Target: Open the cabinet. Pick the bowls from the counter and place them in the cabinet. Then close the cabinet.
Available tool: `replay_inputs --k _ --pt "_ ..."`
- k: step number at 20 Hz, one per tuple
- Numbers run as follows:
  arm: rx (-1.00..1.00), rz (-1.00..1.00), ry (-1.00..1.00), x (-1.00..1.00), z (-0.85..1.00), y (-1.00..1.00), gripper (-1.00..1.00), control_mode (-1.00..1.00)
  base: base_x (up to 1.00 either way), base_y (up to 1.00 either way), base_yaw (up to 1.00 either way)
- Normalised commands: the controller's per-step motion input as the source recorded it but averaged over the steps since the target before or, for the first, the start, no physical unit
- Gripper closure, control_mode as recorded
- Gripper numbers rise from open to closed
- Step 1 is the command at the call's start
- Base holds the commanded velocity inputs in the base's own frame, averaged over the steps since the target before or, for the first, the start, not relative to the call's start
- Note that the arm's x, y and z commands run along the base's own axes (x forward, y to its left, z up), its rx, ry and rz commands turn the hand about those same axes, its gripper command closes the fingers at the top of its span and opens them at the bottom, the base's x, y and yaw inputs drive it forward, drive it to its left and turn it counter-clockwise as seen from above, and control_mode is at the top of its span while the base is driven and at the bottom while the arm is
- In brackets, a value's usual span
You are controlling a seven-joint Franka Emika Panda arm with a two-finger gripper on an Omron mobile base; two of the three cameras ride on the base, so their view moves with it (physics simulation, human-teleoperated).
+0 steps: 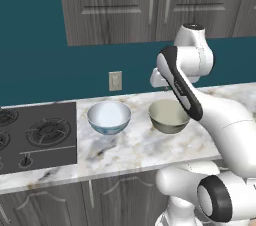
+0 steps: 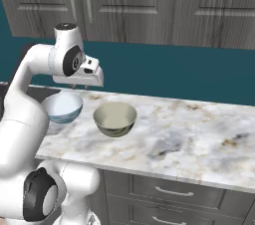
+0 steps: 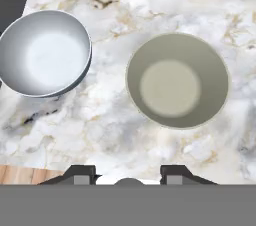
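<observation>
Tool [image 3: 128, 176]: hovering above the counter [image 3: 150, 0], fingers parted, gripping nothing; white bowl [image 3: 44, 52] and cream-olive bowl [image 3: 177, 80]: sitting upright side by side on the marble, apart; cabinet [image 1: 150, 0]: hanging overhead, doors shut.

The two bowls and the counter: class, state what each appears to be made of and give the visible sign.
White bowl: probably glazed ceramic; smooth pale inside with a soft sheen.
Olive bowl: likely ceramic too, duller and more matte.
Counter: looks like polished marble, white with grey and tan veins; being rendered, it could be an imitation.
</observation>
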Motion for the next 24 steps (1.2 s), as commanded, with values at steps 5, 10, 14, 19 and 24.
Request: replay_inputs --k 5,10,14,19,24 --pt "-0.01 0.00 -0.20 -0.52 0.04 0.01 -1.00 -1.00 0.00 0.00 0.00" --pt "-0.08 0.00 -0.32 -0.30 0.74 0.12 -1.00 -1.00 0.00 0.00 0.00" --pt "0.00 0.04 -0.21 -0.18 0.73 -0.04 -1.00 -1.00 0.00 0.00 0.00" --pt "0.11 0.00 -0.16 -0.21 0.52 -0.08 -1.00 -1.00 0.00 0.00 0.00" --pt "0.03 0.00 -0.23 -0.04 0.62 0.00 -1.00 -1.00 0.00 0.00 0.00"
